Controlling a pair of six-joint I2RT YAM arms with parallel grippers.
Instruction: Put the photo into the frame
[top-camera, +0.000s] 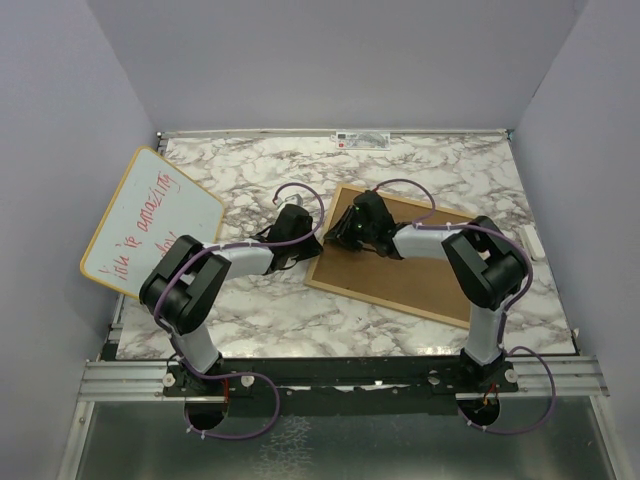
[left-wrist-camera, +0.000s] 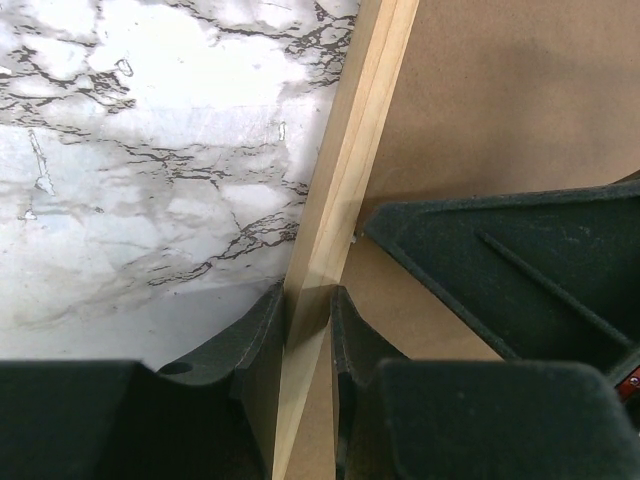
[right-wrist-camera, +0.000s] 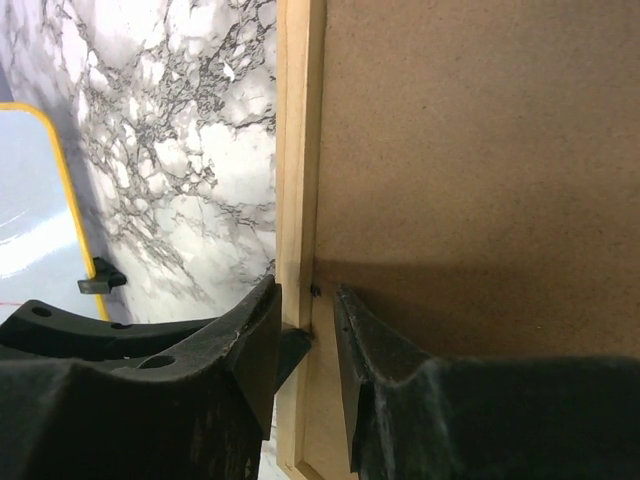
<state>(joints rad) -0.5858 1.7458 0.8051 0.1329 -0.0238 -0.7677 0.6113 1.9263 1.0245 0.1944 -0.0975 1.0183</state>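
Now L gripper (left-wrist-camera: 308, 300) clamps frame (left-wrist-camera: 352, 140).

Looks down from high behind onto the whole table (top-camera: 260, 160); peers from both wrists, close, at one frame (left-wrist-camera: 340, 180) edge.

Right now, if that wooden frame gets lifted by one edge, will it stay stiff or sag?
Probably stiff: the frame shows a straight wooden rail where the left fingers pinch it. Likely light, since that rail is thin. It might tilt, being gripped at one edge with the backing board spanning it.
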